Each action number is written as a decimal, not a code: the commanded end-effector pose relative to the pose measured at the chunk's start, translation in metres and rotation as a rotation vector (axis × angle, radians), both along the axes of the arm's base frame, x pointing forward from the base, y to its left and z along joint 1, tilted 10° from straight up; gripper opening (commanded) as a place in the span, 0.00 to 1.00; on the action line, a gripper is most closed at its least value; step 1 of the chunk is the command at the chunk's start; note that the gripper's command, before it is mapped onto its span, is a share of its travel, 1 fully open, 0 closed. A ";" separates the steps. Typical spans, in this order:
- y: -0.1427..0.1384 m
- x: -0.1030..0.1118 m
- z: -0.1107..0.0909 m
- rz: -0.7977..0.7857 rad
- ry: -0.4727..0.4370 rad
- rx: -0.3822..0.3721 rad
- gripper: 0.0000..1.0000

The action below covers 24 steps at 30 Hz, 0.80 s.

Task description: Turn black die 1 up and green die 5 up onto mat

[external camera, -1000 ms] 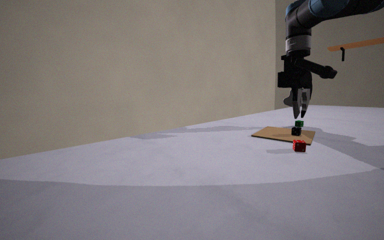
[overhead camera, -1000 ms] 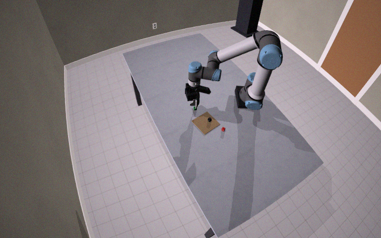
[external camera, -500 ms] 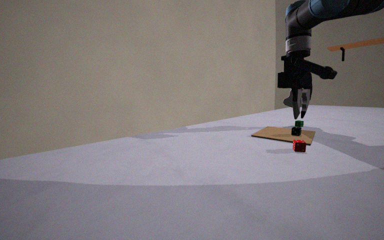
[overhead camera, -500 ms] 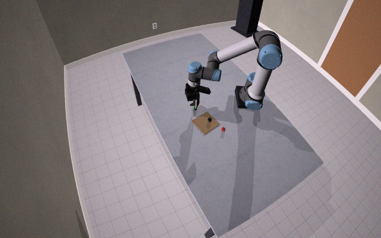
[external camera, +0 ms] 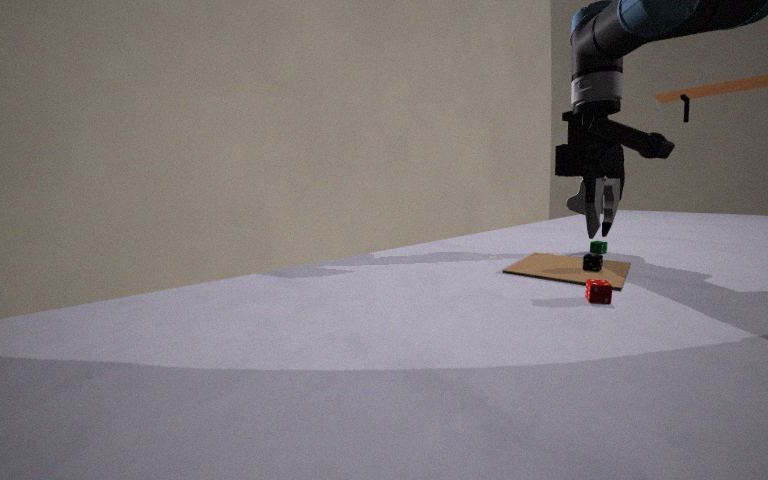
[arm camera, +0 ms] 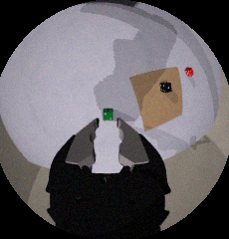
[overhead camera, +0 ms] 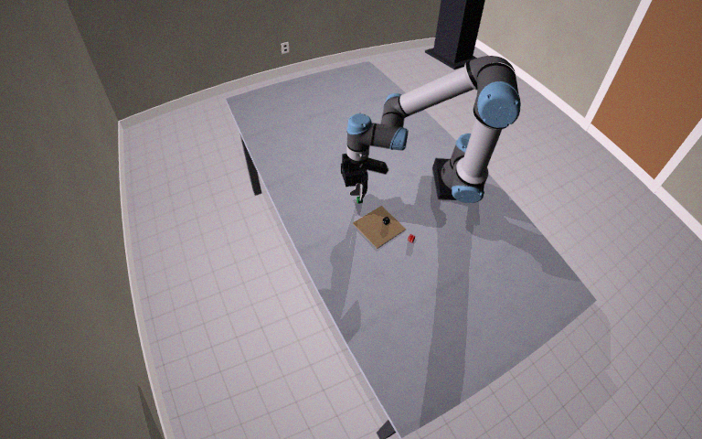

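Observation:
The green die (overhead camera: 359, 200) (external camera: 598, 247) (arm camera: 108, 115) sits on the table off the mat, beyond it in the exterior view. The black die (overhead camera: 386, 220) (external camera: 592, 262) (arm camera: 165, 87) rests on the brown mat (overhead camera: 371, 233) (external camera: 540, 264) (arm camera: 150, 110). The red die (overhead camera: 410, 238) (external camera: 598, 292) (arm camera: 189, 72) sits on the table beside the mat. My gripper (overhead camera: 359, 196) (external camera: 599, 234) (arm camera: 108, 119) points down just above the green die, its fingers a little apart with nothing between them. The top numbers are too small to read surely.
The arm's base (overhead camera: 444, 182) stands on the table (overhead camera: 480, 326) (external camera: 317, 321), on the far side of the mat from the table's long left edge in the top view. Shadows of the arm cross the table and part of the mat.

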State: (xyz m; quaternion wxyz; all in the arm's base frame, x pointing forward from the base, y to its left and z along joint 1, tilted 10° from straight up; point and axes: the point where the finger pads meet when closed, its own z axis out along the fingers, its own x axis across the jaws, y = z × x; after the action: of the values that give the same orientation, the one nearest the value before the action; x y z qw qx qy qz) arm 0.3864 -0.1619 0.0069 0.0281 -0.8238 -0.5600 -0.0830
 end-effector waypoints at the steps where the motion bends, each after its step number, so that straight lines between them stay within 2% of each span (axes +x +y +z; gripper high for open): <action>1: 0.000 0.000 0.000 0.000 -0.001 -0.001 0.21; 16: 0.000 0.000 0.000 0.000 -0.001 -0.001 0.21; 24: 0.001 0.001 -0.008 0.000 -0.001 -0.001 0.21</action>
State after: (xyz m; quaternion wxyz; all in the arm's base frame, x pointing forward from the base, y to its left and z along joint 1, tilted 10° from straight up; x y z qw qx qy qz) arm 0.3869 -0.1613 0.0025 0.0281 -0.8238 -0.5600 -0.0831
